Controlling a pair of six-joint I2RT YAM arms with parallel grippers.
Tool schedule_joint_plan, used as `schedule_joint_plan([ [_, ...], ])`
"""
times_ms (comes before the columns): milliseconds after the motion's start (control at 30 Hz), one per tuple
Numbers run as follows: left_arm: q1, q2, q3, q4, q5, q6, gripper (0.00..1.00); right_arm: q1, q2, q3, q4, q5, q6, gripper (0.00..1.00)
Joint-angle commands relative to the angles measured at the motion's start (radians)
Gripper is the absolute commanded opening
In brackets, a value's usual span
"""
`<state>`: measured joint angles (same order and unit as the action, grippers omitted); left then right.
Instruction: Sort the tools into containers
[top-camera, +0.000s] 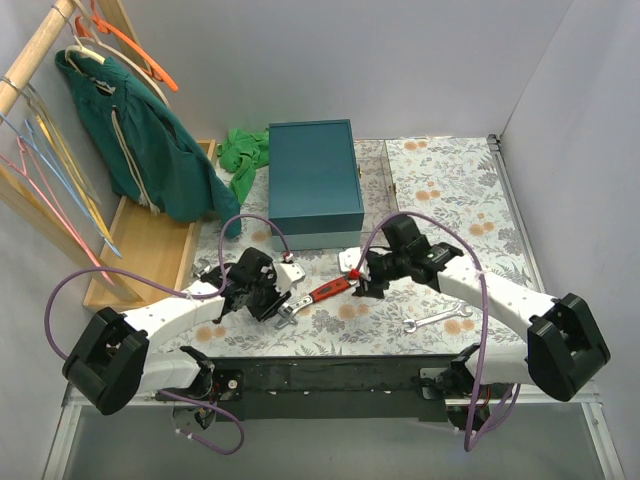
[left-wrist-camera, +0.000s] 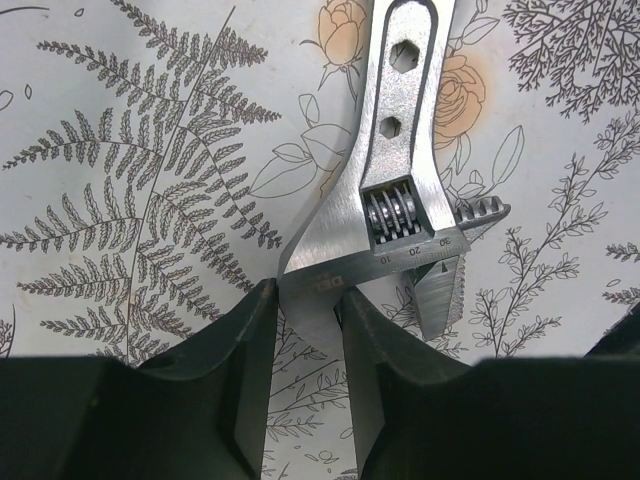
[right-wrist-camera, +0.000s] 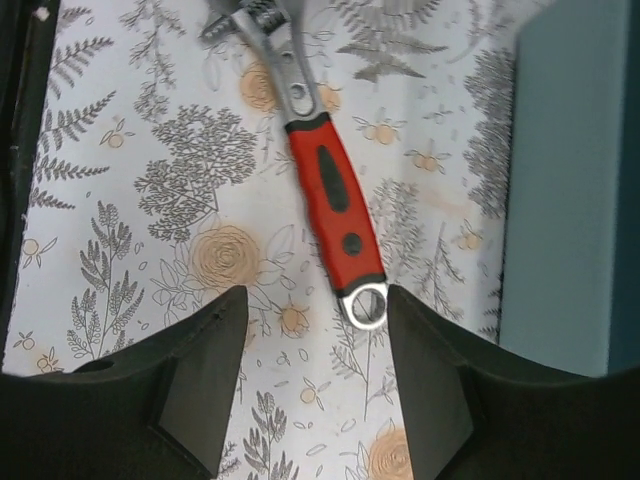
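While my left claw (left-wrist-camera: 305, 292) is pinching the steel head of the red-handled adjustable wrench (left-wrist-camera: 400, 170) lying on the floral surface (left-wrist-camera: 130, 150), my right claw (right-wrist-camera: 315, 300) is hanging open around its handle's ring end.

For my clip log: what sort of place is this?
Probably a staged robot test cell: plain white walls, a floral tablecloth, a green garment on a hanger rail, a red-handled adjustable wrench.
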<state>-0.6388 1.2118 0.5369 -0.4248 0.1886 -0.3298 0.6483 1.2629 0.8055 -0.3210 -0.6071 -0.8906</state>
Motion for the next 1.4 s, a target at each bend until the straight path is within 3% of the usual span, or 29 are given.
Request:
schedule_joint_plan([
  [0,0.03,0.002,-0.008,-0.101,0.017,-0.012,0.22,0.071,0.039,-0.028,0.076,-0.02,-0.182,0.66],
  [67,0.04,0.003,-0.002,-0.106,0.018,-0.011,0.23,0.088,0.069,-0.026,0.089,-0.022,-0.2,0.66],
  [100,0.044,0.006,0.001,-0.118,0.032,-0.009,0.16,0.091,0.078,-0.025,0.094,-0.026,-0.208,0.66],
  [200,0.053,0.006,0.015,-0.14,0.067,0.003,0.07,0.116,0.115,-0.035,0.138,-0.026,-0.228,0.67],
  [433,0.067,0.043,0.083,-0.202,0.187,0.049,0.03,0.185,0.211,-0.02,0.227,-0.02,-0.228,0.68],
  [667,0.166,0.212,0.265,-0.403,0.457,0.155,0.02,0.224,0.283,-0.002,0.267,-0.028,-0.269,0.68],
  [900,0.177,0.224,0.322,-0.463,0.575,0.207,0.01,0.283,0.372,-0.019,0.407,0.072,-0.26,0.66],
  [1033,0.177,0.252,0.334,-0.515,0.589,0.25,0.02,0.303,0.414,-0.022,0.5,0.144,-0.186,0.57],
  [1133,0.177,0.244,0.337,-0.517,0.592,0.25,0.03,0.306,0.434,-0.008,0.491,0.155,-0.179,0.42],
  [1167,0.177,0.242,0.34,-0.516,0.591,0.247,0.03,0.306,0.437,-0.005,0.481,0.156,-0.179,0.36],
  [1200,0.177,0.242,0.344,-0.517,0.589,0.247,0.03,0.306,0.44,0.003,0.464,0.15,-0.179,0.18],
  [1267,0.177,0.246,0.353,-0.522,0.577,0.233,0.15,0.306,0.434,0.004,0.429,0.145,-0.173,0.02],
  [1367,0.192,0.215,0.394,-0.508,0.548,0.206,0.39,0.301,0.377,0.0,0.38,0.122,-0.133,0.01],
])
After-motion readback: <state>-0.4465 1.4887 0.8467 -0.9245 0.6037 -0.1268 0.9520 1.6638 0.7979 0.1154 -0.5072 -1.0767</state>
